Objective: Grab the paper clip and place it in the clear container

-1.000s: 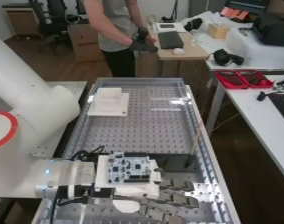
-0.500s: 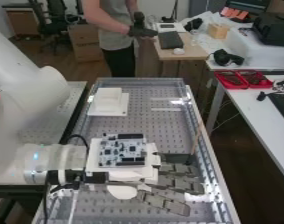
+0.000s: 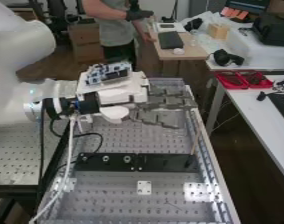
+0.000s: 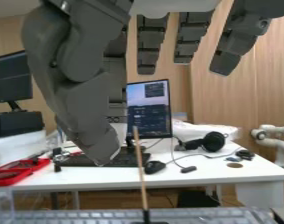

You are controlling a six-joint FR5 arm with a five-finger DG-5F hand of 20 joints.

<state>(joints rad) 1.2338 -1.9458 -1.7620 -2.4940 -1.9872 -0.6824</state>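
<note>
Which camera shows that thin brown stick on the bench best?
The wrist view: the stick looks large and nearly upright there, clear down to its dark base. The high view shows it smaller, slanting near one long side of the bench.

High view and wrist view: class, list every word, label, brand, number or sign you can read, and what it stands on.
None can be read.
Circuit board on the hand: marks too small.
Monitor: screen text too small.
Cardboard box: print too faint.
Keyboard: any key marks too small.
</note>
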